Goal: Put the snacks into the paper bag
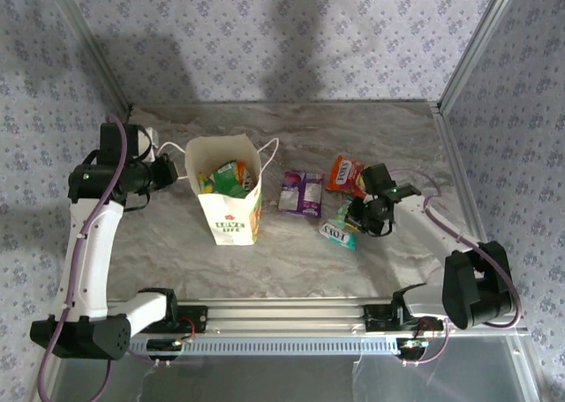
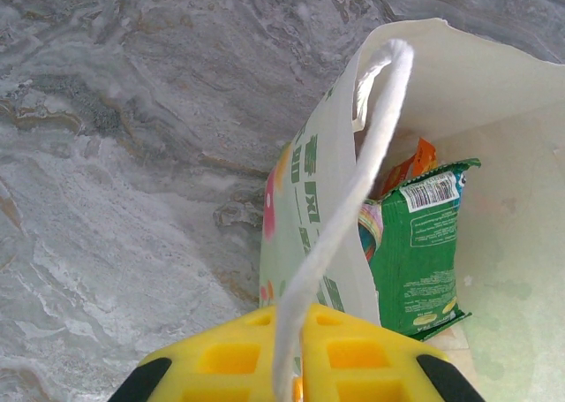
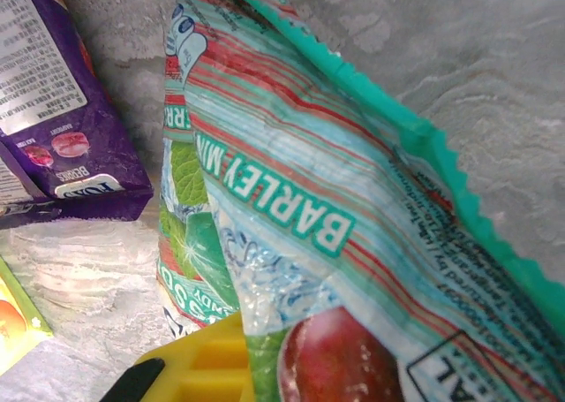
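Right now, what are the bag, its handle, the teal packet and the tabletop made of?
paper bag: matte white printed paper, by its stiff creased walls.
cord handle: white twisted cord, probably cotton or synthetic.
teal packet: glossy printed foil or plastic film; crinkles, glints, serrated edge.
tabletop: grey marble-look surface, possibly a printed laminate or sheet.

Purple packet (image 3: 55, 128), teal-striped packet (image 3: 335, 208), white bag (image 1: 228, 218)

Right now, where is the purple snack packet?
In the top view the purple packet lies flat on the table, just right of the paper bag and left of the orange packet and the teal packet.
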You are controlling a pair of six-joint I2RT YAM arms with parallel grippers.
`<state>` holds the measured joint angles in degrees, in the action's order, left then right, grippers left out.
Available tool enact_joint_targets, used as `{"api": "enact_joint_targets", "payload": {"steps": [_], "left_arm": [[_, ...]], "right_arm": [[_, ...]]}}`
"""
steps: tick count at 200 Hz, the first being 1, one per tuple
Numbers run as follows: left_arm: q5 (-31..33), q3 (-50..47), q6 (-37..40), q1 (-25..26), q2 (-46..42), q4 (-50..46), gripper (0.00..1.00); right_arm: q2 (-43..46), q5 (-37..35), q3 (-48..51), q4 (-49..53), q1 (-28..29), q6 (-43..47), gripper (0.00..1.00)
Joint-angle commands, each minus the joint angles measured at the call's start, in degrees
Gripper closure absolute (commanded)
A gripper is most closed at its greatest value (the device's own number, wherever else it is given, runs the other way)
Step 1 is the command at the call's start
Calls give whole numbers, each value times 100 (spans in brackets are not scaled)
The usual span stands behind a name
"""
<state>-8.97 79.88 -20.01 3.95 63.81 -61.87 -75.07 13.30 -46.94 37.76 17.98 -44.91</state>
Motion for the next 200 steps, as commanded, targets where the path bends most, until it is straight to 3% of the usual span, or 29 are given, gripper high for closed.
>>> {"api": "enact_joint_targets", "payload": {"steps": [1, 127, 200], "left_arm": [[53, 1, 66, 44, -106, 0, 89], [71, 98, 31, 95, -18, 27, 89], [114, 160, 19, 132, 0, 0, 89]], "right_arm": [[160, -374, -369, 383, 66, 209, 88], [460, -996, -1134, 485, 649, 694, 89], [356, -1613, -2073, 725, 970, 1310, 89]]}}
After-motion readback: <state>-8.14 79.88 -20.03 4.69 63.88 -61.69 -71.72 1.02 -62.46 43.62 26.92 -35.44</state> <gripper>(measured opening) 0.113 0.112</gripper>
